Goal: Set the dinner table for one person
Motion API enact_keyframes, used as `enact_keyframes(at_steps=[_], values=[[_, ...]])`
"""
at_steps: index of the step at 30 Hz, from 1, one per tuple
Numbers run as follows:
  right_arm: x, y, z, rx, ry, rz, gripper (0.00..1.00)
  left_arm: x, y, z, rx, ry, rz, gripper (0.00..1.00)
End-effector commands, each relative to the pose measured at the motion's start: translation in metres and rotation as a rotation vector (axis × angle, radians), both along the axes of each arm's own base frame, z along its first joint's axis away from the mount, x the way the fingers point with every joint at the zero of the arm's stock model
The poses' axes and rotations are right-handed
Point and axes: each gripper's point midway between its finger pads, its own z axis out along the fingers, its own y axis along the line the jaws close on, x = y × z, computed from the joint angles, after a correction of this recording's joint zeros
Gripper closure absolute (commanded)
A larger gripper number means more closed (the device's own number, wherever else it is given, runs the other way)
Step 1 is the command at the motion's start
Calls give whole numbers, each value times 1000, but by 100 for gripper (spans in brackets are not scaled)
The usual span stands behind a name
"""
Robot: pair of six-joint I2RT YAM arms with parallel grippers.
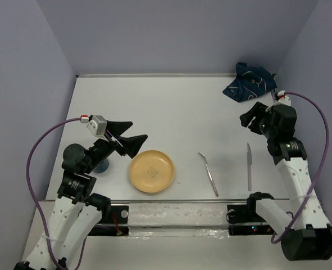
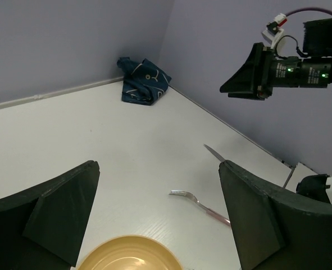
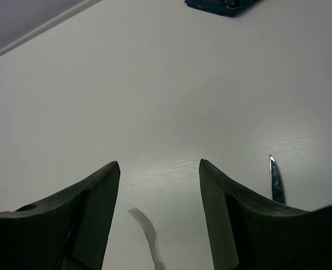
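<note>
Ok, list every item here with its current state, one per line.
left gripper: open, empty, raised beside the plate.
right gripper: open, empty, raised.
plate: right side up, empty, on the dinner table.
fork: lying flat, right of the plate.
knife: lying flat, right of the fork, not touching it.
navy cloth: crumpled in the far right corner.

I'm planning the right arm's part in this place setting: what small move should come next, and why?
Probably swing the open right gripper out toward the crumpled blue cloth in the far right corner. The plate, fork and knife already lie on the dinner table, while the cloth sits apart from them, close to that empty gripper.
</note>
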Motion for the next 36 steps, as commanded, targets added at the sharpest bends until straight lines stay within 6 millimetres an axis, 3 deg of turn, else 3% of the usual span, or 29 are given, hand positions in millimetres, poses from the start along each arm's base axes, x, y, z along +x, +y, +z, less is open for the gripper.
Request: enact_keyframes(at_steps=[1,3,4,6,7,8,9,10,11,12,13,14,16,17,18,19,20,21,22,23,24,29,33,34,36], values=[[50,-28,19,-85,-86,-124,36,3,0,2,-3,-4,4,1],[71,-34,16,-101,-85,-155,36,4,0,2,-4,-2,5,1],[90,-38,6,-122,-67,-176,35,4,0,2,-4,-1,5,1],[109,-44,-5,-144,-38,-203,35,5,1,2,-4,-1,13,1],[124,-49,-28,-168,22,-224,35,6,1,3,-4,1,16,1],[134,-52,-33,-183,31,-236,35,6,1,2,-3,4,17,1],[151,-55,-22,-192,-8,-249,35,7,0,0,-2,12,17,1],[161,-57,-25,-203,-5,-259,35,8,-1,-2,1,20,14,1],[185,-65,-35,-233,13,-289,35,8,-2,-4,4,29,11,1],[189,-68,-62,-260,78,-292,35,8,-2,-4,8,29,13,1],[207,-74,-47,-288,53,-314,35,9,-3,-7,16,39,15,1],[221,-77,-77,-311,112,-319,35,11,-2,-7,19,41,25,1],[241,-82,-90,-343,136,-332,35,13,-3,-9,27,46,32,1],[259,-88,-72,-368,102,-355,35,15,-3,-10,36,52,35,1],[268,-91,-102,-397,168,-357,36,16,-3,-12,38,58,41,1],[284,-97,-85,-417,136,-387,36,18,-3,-14,47,64,43,1],[291,-99,-90,-429,146,-392,36,19,-3,-15,51,67,45,1],[297,-107,-118,-453,200,-395,36,20,-3,-15,54,69,52,1],[303,-107,-125,-463,215,-392,36,20,-3,-16,55,72,52,1],[317,-107,-112,-460,184,-394,35,21,-2,-15,57,68,58,1],[319,-115,-142,-483,247,-394,35,22,-2,-15,58,69,60,1],[341,-121,-152,-514,255,-415,38,25,-2,-18,68,77,65,1],[344,-125,-163,-536,272,-431,44,28,-1,-19,71,79,75,1],[345,-125,-166,-536,276,-429,47,28,-1,-19,71,79,75,1],[345,-125,-175,-538,290,-422,75,29,0,-18,70,81,79,1]])
